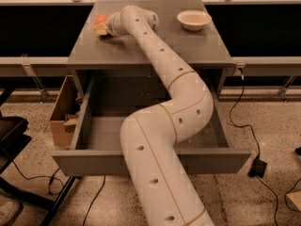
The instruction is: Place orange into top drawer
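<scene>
Orange (100, 19): sitting near the far left corner of the grey cabinet top (197, 46), right beside the gripper (100, 28). Gripper: reaching in from the right at the end of the long white arm (188, 102); grasping or merely touching, impossible to tell. Top drawer (80, 163): standing pulled wide open below, lying under the arm's bend. Bowl (194, 19): resting at the far right. Cardboard box (59, 112): sitting beside the drawer's left wall.

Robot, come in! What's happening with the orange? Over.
Gripper at the orange, back left of the cabinet top. Orange not yet in the top drawer; drawer stands open. White bowl off to the side, not in the way.
</scene>
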